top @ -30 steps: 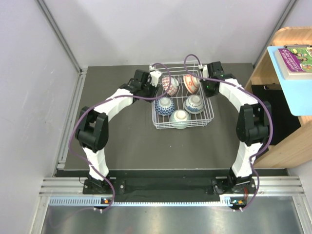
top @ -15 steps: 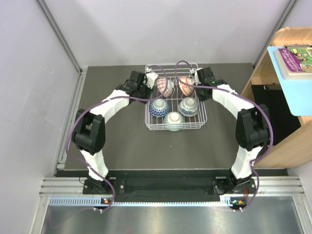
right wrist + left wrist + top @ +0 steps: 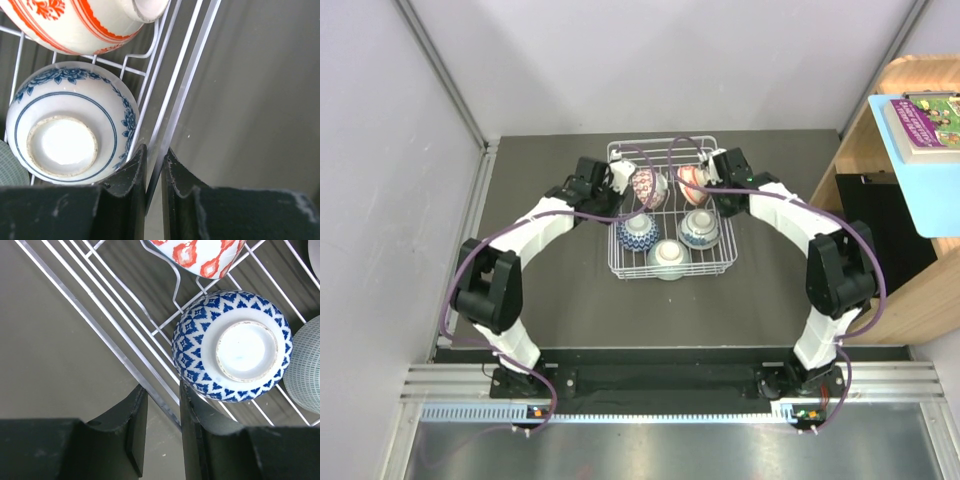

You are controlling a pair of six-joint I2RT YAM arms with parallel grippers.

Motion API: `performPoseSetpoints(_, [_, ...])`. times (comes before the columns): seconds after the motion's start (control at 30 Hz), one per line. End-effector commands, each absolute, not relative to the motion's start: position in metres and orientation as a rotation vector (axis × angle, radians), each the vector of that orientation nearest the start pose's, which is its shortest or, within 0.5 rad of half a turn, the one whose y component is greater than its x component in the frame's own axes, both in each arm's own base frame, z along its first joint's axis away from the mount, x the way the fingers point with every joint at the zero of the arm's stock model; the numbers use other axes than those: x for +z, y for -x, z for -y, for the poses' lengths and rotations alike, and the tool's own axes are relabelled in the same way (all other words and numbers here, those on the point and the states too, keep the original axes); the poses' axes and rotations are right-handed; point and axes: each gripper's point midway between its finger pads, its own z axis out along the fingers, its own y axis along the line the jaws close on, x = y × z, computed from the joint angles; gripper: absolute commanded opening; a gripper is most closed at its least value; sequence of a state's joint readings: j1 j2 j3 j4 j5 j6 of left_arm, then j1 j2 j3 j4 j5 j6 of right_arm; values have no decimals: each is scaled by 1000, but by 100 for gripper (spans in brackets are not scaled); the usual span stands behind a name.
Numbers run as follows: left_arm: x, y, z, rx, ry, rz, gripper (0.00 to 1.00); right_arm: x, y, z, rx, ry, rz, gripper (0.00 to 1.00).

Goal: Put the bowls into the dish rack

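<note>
The white wire dish rack (image 3: 613, 215) sits mid-table holding several bowls. Two orange-red bowls (image 3: 648, 186) (image 3: 692, 184) lean at the back. Two blue-and-white bowls (image 3: 637, 232) (image 3: 700, 228) and a pale green bowl (image 3: 666, 258) lie upside down in front. My left gripper (image 3: 616, 180) straddles the rack's left rim (image 3: 100, 335) beside the blue diamond-patterned bowl (image 3: 200, 340); the wire runs between its jaws against the right finger. My right gripper (image 3: 155, 152) is shut on the right rim (image 3: 192, 75), next to the blue floral bowl (image 3: 70, 125).
A wooden shelf unit (image 3: 905, 200) stands at the right, with a blue board and a book (image 3: 920, 120) on top and a black block (image 3: 890, 230) at its side. Grey walls close in the back and left. A metal rail (image 3: 470, 230) runs along the mat's left edge.
The rack with all its bowls has shifted left and slightly away from the back wall, with both arms moving along on its rims. The bowls kept their places inside.
</note>
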State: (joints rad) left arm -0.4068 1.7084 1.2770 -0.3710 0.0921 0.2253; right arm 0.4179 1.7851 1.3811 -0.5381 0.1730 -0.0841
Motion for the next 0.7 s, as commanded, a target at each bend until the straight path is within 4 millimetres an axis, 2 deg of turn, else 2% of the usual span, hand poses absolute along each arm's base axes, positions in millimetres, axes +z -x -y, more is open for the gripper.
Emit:
performPoseSetpoints(0.0, [103, -372, 197, -317, -979, -2258, 0, 101, -362, -195, 102, 866, -2422, 0])
performPoseSetpoints(0.27, [103, -365, 198, -341, -998, -2254, 0, 98, -344, -197, 120, 908, -2418, 0])
performPoseSetpoints(0.4, [108, -366, 200, -352, -993, -2241, 1, 101, -348, -199, 99, 915, -2405, 0])
performPoseSetpoints(0.47, [116, -365, 203, -367, -996, -2223, 11, 103, -350, -199, 91, 922, -2400, 1])
performPoseSetpoints(0.5, [119, -365, 204, -373, -998, -2213, 16, 105, -351, -198, 85, 926, -2396, 4])
performPoseSetpoints(0.53, [126, -365, 204, -379, -1010, -2190, 22, 106, -351, -199, 82, 943, -2391, 17])
performPoseSetpoints(0.6, [140, -365, 209, -398, -1022, -2147, 36, 113, -350, -198, 81, 971, -2390, 35])
performPoseSetpoints(0.63, [151, -367, 210, -395, -1023, -2114, 64, 118, -352, -197, 70, 978, -2378, 47])
performPoseSetpoints(0.67, [160, -370, 211, -390, -1019, -2091, 74, 126, -354, -196, 62, 976, -2364, 52])
